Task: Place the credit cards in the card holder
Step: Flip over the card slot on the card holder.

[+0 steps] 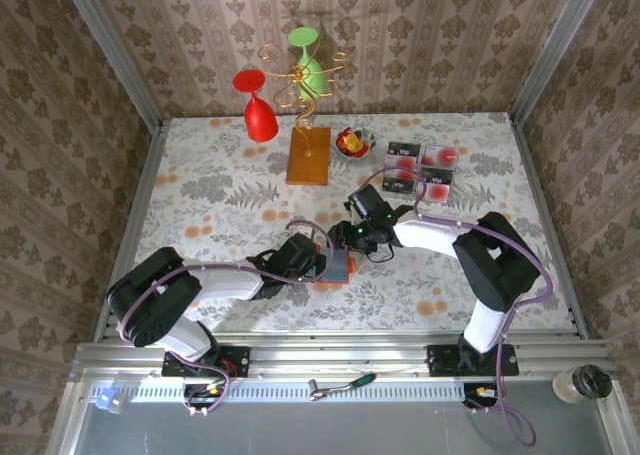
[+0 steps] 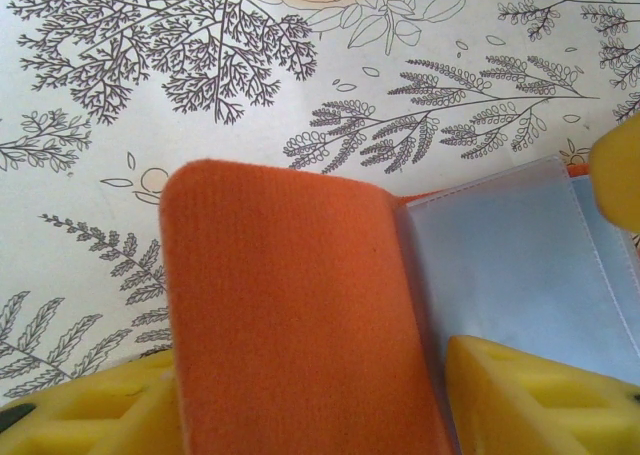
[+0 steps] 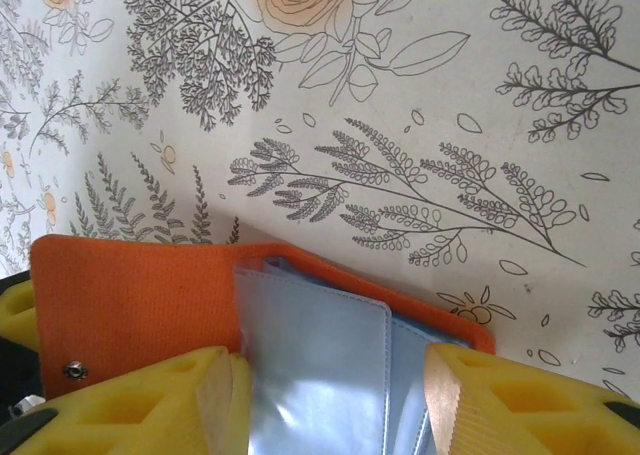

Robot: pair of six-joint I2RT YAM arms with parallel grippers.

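Two grippers meet at the small orange-red fabric card holder (image 1: pixel 338 265), which lies opened out on the flower-printed tablecloth (image 1: pixel 220 195) just ahead of the arm bases. The left gripper (image 2: pixel 310 365) has its yellow fingers (image 2: pixel 530 395) on either side of the holder's raised orange flap; whether they pinch it I cannot tell. The right gripper (image 3: pixel 333 360) stands with jaws apart over the clear grey-blue sleeves, which look empty. In the right wrist view the holder's long axis runs across the frame: the orange flap with its metal snap (image 3: pixel 73 369) to the left, the sleeves to the right.

Beyond the holder, to the far right, four credit cards (image 1: pixel 420 170) lie flat in a two-by-two block. Beyond it again sits a small bowl (image 1: pixel 355 140) of red and yellow pieces, beside an orange-brown block (image 1: pixel 308 155) bearing a gold wire stand (image 1: pixel 300 85). Damask-patterned wallpaper (image 1: pixel 420 35) closes the space.
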